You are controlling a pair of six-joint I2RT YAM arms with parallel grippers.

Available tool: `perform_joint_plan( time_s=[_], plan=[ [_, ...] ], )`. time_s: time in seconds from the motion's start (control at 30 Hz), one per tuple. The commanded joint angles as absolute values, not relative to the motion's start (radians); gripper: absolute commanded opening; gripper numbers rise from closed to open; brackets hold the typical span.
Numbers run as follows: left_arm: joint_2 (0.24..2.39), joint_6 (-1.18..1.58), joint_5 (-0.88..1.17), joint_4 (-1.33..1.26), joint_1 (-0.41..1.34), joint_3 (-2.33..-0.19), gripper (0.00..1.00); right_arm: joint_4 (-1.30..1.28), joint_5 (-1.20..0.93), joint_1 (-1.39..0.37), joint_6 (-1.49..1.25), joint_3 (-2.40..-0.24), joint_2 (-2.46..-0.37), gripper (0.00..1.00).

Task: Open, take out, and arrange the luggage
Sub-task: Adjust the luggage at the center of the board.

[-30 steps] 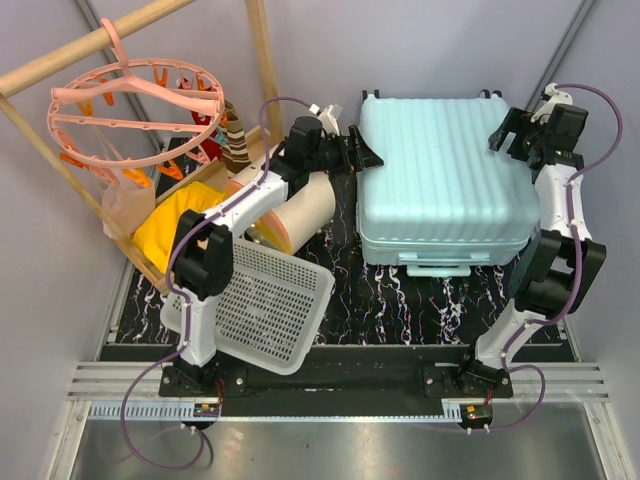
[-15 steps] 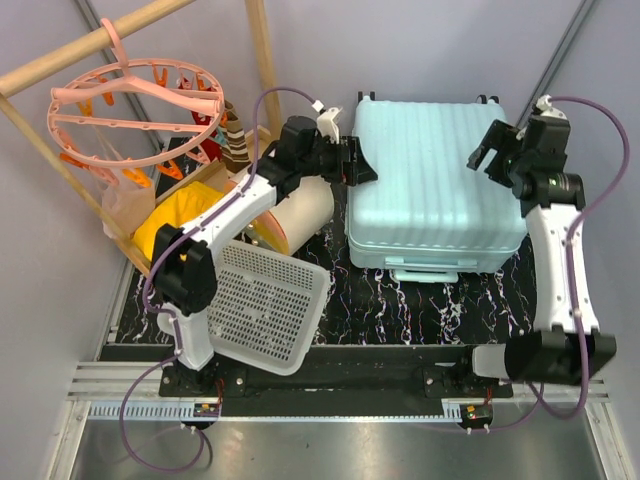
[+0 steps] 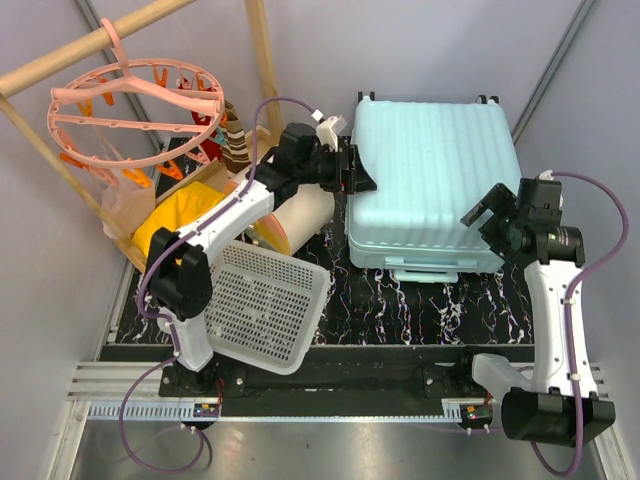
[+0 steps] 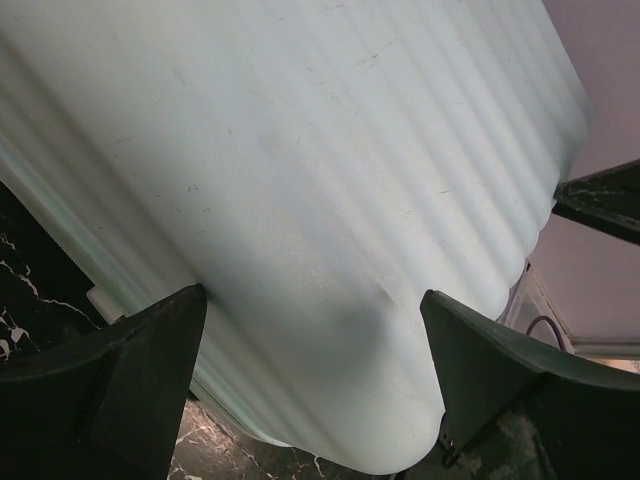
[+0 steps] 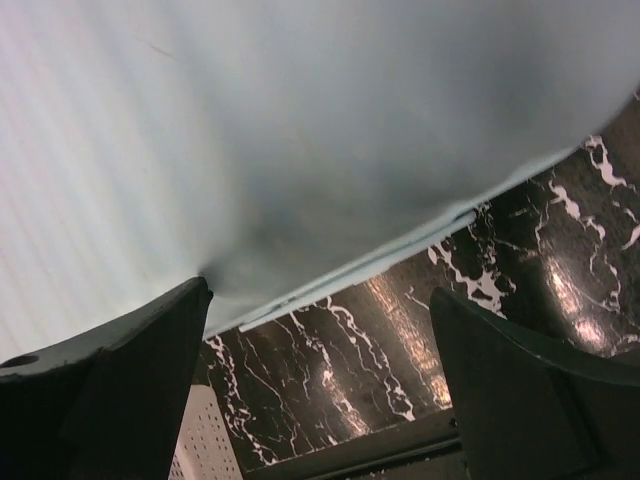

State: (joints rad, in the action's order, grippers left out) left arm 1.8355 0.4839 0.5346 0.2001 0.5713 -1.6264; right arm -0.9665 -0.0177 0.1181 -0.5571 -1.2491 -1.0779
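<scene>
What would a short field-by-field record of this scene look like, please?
luggage: closed, lying flat on the black marbled mat
left hand: open, at the luggage's left edge
right hand: open, at the luggage's near right corner
held: nothing in either hand
left of the luggage: cream drum box, white perforated basket, yellow cloth, pink peg hanger
task stage: luggage not yet opened
</scene>
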Motion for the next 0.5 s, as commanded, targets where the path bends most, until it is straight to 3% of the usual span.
perform_joint_plan(
  time_s=[0.0, 0.3, 0.47],
  plan=[
    [1.847, 0.532, 0.568, 0.199, 0.601, -1.690, 0.92, -1.023, -0.008, 0.117, -0.607, -1.181, -0.999, 0.97],
    [1.894, 0.514, 0.558, 0.251, 0.666, -1.756, 0.92, -1.150, 0.109, 0.117, -0.586, -1.200, -0.971, 1.00],
    [1.885, 0.499, 0.574, 0.267, 0.669, -1.746, 0.92, -1.085, 0.068, 0.117, -0.584, -1.134, -0.965, 1.00]
  ],
)
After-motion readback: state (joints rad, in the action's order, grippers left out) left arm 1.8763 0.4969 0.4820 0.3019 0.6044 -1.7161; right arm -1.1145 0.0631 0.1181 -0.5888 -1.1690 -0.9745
